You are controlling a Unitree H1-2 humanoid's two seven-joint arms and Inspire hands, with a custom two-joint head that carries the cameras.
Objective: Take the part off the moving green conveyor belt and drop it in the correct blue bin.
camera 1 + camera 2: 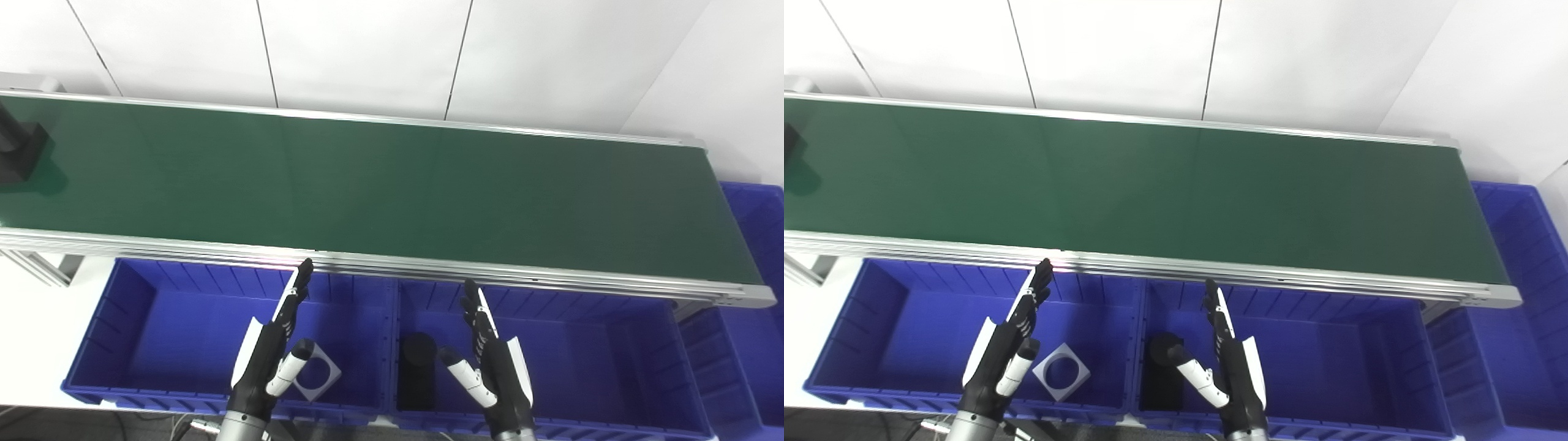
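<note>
Both hands, left hand and right hand, hover empty with fingers spread above the blue bins. One dark part sits at the green conveyor belt's far left end.

So the dark blocky part riding the far left end of my green conveyor belt is chopped off by the frame edge, and in my right eye it's barely a sliver. My left hand covers a corner of the grey square plate with a round hole. My right hand overlaps the black cylinder-topped piece. The blue plastic bin on the far right runs out of frame too.
</note>
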